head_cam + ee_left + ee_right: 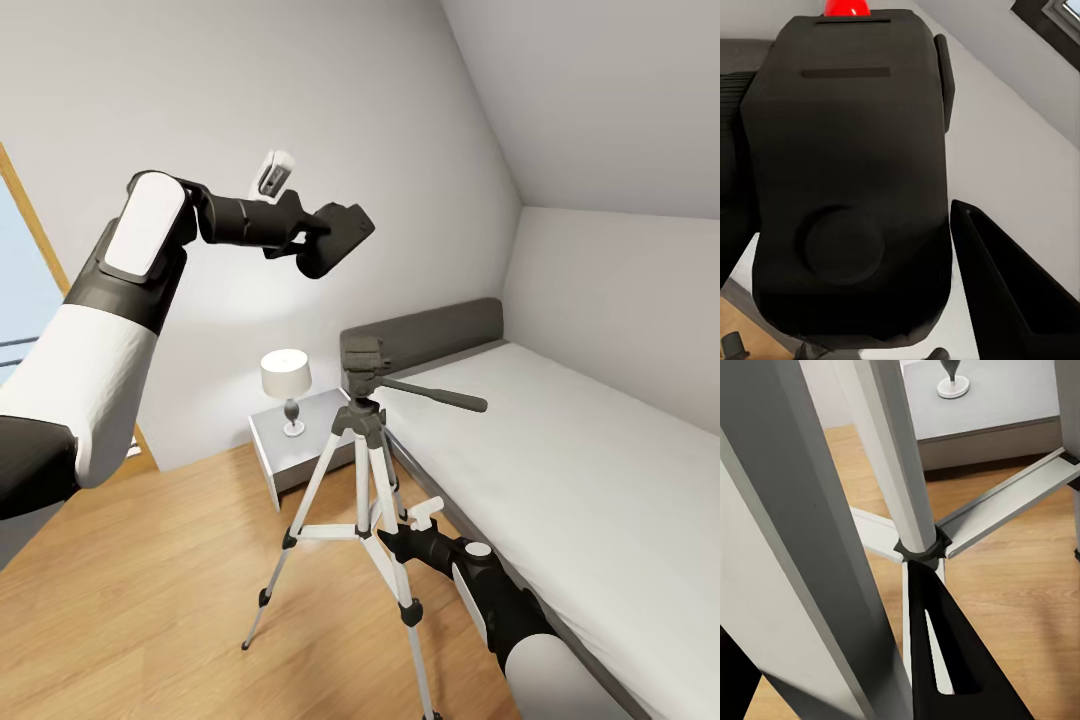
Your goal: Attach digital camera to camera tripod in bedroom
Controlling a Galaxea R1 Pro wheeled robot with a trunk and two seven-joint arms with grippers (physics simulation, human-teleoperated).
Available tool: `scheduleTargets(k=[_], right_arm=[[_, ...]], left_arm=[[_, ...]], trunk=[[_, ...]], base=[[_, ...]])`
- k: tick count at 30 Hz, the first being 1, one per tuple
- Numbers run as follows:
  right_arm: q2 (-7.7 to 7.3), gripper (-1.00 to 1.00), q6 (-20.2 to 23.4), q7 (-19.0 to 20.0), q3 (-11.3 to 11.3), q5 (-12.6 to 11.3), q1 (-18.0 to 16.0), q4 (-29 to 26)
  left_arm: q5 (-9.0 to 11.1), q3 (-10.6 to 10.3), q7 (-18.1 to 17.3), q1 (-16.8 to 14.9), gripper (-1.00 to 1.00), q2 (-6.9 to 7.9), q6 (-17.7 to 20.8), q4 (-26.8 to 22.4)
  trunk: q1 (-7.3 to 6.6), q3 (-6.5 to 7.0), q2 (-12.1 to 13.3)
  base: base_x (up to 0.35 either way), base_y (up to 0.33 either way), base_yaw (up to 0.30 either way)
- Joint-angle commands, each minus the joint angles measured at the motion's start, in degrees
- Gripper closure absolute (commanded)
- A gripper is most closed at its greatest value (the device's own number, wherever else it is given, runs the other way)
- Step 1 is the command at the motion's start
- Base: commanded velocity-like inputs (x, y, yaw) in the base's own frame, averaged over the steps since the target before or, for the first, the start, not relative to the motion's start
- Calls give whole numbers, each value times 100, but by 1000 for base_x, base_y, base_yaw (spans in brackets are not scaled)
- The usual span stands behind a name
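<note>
In the bedroom, the left gripper [325,240] is raised high against the grey wall with its jaws clamped on the digital camera [338,238], held above and a little left of the camera tripod [362,470], which stands on the wood floor [150,600] beside the bed [560,470]. The right gripper [395,540] sits low against the tripod's legs, and its jaws appear to close around one leg, though the close view leaves that uncertain. A lamp [286,388] rests on the bedside surface [320,425] behind the tripod.

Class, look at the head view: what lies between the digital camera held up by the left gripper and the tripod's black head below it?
Nothing: in the head view only bare grey wall shows between the digital camera and the tripod's head.
</note>
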Motion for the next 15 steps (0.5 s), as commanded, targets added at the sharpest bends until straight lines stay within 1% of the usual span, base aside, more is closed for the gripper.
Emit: scheduleTargets(k=[1,5,12,15], right_arm=[[3,100,25,33,-26,182,-3,544],[3,100,25,34,-30,182,-3,544],[3,100,25,36,-27,182,-3,544],[3,100,25,37,-26,182,-3,544]], left_arm=[[45,-18,56,-5,100,7,0,-28],[-51,-20,76,6,100,4,-3,-86],[-73,-19,21,13,100,-3,-5,-152],[-98,-23,-67,13,100,16,3,-158]], trunk=[[4,-12,-9],[4,-12,-9],[4,-12,-9],[4,-12,-9]], base=[[0,0,0],[0,0,0],[0,0,0],[0,0,0]])
